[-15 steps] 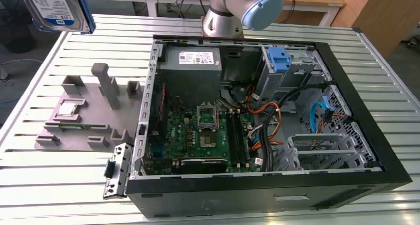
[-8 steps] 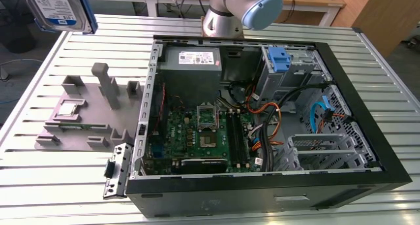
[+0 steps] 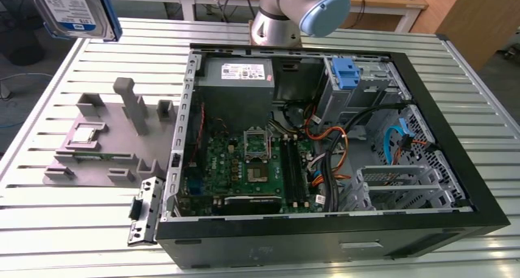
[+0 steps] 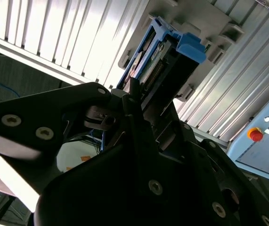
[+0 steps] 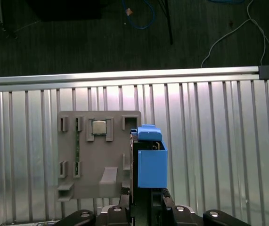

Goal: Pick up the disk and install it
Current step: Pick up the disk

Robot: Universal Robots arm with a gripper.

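The disk (image 3: pixel 72 10), a silver drive with a white-and-blue label in a blue carrier, hangs high above the table's far corner at the exterior view's left, tilted. In the first wrist view the disk's blue carrier (image 5: pixel 150 162) stands on edge between the dark fingers of my gripper (image 5: pixel 146 202), which is shut on it, above the grey fixture plate (image 5: pixel 101 155). In the second wrist view the disk (image 4: pixel 172 59) sticks out past the black fingers (image 4: pixel 134 101) over the slatted table.
An open computer case (image 3: pixel 455 168) lies on the slatted aluminium table (image 3: pixel 73 229), with a grey power supply (image 3: pixel 240 74) and a blue bracket (image 3: pixel 345 74) in its drive bay. The grey fixture plate (image 3: pixel 114 144) beside it holds a processor chip (image 5: pixel 99 128).
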